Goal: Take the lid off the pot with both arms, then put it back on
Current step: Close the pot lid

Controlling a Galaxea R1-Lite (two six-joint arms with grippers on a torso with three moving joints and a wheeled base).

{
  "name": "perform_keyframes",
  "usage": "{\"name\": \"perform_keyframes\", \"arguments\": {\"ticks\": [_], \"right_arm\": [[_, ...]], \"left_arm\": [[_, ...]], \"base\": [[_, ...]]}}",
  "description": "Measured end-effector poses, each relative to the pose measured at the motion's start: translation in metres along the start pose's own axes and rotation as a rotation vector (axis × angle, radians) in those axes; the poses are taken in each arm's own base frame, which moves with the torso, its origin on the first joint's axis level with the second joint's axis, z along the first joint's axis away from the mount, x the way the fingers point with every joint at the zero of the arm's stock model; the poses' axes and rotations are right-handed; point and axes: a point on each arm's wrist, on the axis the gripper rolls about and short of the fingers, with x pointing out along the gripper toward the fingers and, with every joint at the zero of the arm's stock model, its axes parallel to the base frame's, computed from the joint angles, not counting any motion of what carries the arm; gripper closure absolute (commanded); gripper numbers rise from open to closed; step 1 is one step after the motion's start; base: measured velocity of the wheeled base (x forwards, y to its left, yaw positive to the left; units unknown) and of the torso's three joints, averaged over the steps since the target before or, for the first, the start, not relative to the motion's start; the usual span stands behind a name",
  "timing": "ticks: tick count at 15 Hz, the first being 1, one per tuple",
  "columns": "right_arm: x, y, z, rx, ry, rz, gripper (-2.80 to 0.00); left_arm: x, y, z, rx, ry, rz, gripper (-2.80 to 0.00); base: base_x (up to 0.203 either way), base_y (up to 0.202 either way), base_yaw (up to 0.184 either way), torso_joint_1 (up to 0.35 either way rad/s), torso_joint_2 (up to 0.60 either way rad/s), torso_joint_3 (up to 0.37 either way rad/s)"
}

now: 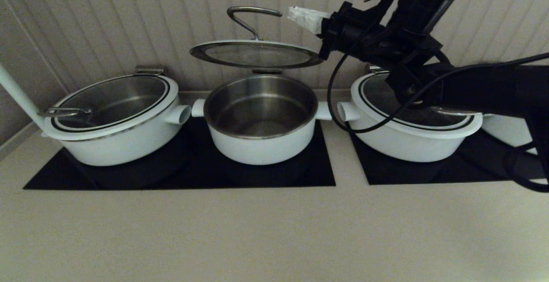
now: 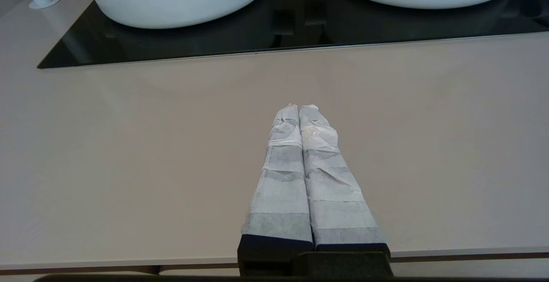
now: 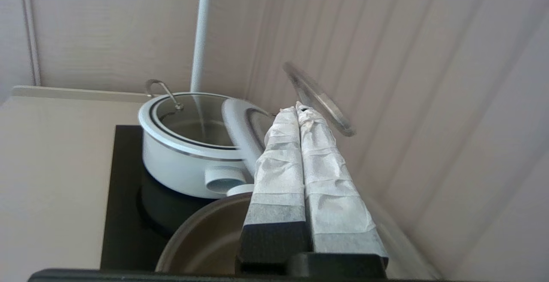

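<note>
The pot [image 1: 261, 145] stands open in the middle of the black hob, its steel inside bare. The glass lid [image 1: 256, 55] stands tilted above the pot's back, front edge raised, its curved steel handle [image 1: 251, 12] on top. My right gripper [image 1: 296, 15] reaches in from the right at handle height, its taped fingers pressed together at the handle's right end. In the right wrist view the lid [image 3: 321, 102] shows edge-on just past that gripper [image 3: 299, 109]. My left gripper [image 2: 299, 107] is shut and empty, low over the counter in front of the hob, out of the head view.
A wider lidded pot [image 1: 116, 145] stands left of the pot and another [image 1: 403, 140] stands right, under my right arm. A white pole [image 1: 17, 97] rises at the far left. The ribbed wall is close behind. The beige counter [image 1: 257, 230] lies in front.
</note>
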Motion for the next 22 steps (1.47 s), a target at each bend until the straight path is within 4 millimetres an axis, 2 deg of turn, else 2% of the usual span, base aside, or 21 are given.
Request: {"name": "perform_keyframes", "arguments": {"ticks": [5,10,15,22], "right_arm": [[-0.015,-0.017,-0.006,-0.020,0.027,-0.050,0.00],[-0.037,-0.041,-0.027,-0.079,0.084,-0.110,0.00],[-0.036,-0.040,-0.046,-0.092,0.096,-0.103,0.00],[-0.025,-0.031,-0.056,-0.077,0.088,-0.077,0.00]], "left_arm": [[0.000,0.000,0.000,0.000,0.000,0.000,0.00],[0.000,0.000,0.000,0.000,0.000,0.000,0.00],[0.000,0.000,0.000,0.000,0.000,0.000,0.00],[0.000,0.000,0.000,0.000,0.000,0.000,0.00]], "base": [[0.000,0.000,0.000,0.000,0.00,0.000],[0.000,0.000,0.000,0.000,0.00,0.000],[0.000,0.000,0.000,0.000,0.00,0.000],[0.000,0.000,0.000,0.000,0.00,0.000]]}}
